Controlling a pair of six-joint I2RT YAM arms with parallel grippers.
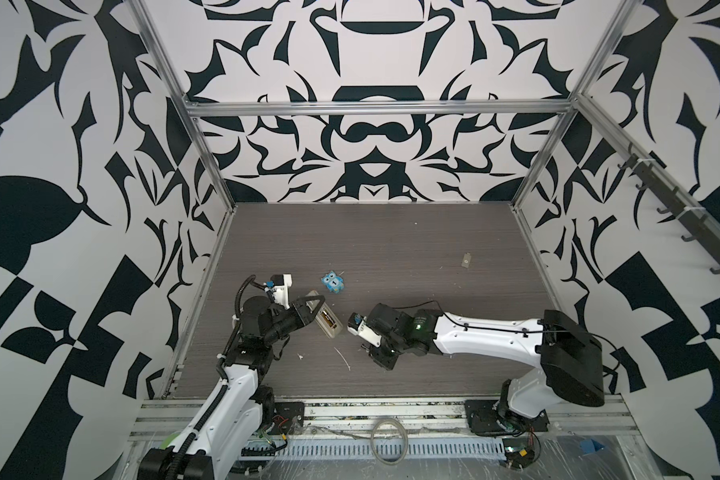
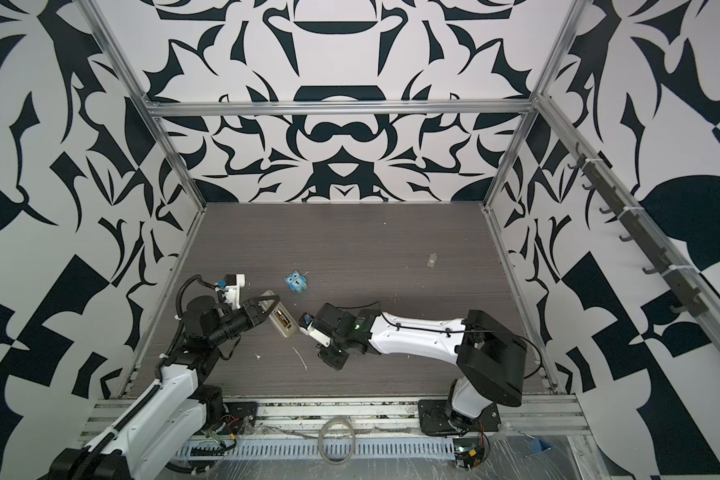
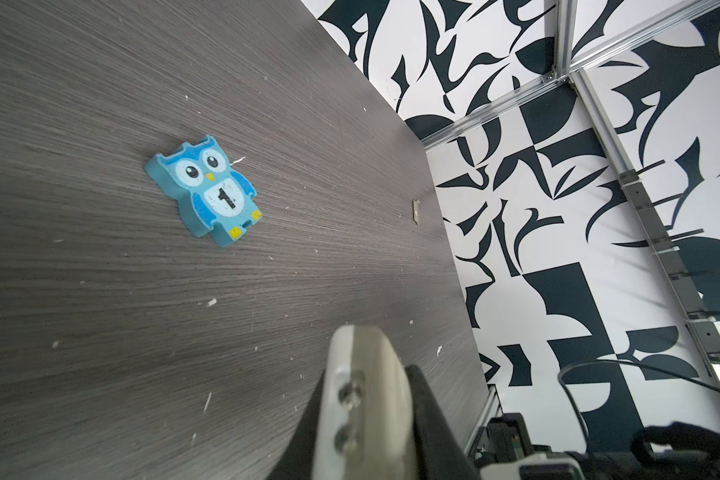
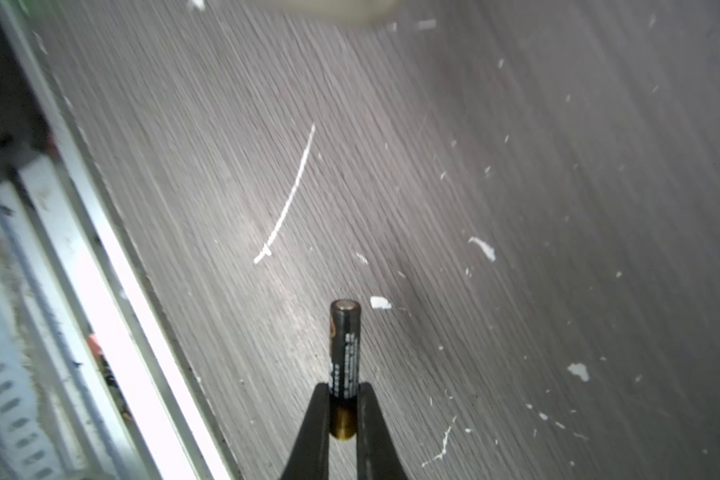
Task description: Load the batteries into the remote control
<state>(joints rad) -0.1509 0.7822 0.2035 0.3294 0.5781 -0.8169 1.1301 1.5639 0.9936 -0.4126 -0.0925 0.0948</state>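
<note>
Presently, item one: left tool [image 1: 312,307], lower left of centre in both top views, clamped narrow on one end of the remote control [image 1: 329,326]. The remote lies back upward with its battery bay [image 1: 327,319] open, dark and gold inside, so probably one cell is seated. Whether the free end rests on the desk [image 1: 391,249] cannot be told. Hazard: held by one end only, the handset may twist or tip under a push. Item two: right tool [image 4: 344,411], just right of the remote in the top views, pinched on a battery [image 4: 344,349] near its gold end, most of the cell projecting beyond the tips. Hazard: so short a hold may let it swivel or slide back against the bay spring; it could also go in reversed, or foul the seated cell. Surface: grey wood-grain desk, flecked with white crumbs, a white strand [image 1: 342,358] at lower centre; blue owl figure [image 1: 332,283] just above the remote; grey cover plate [image 1: 466,261] well apart, right of centre. Room: black-and-white patterned walls [image 1: 371,145], aluminium frame [image 1: 375,108], hook rail [image 1: 674,203] at right.
</note>
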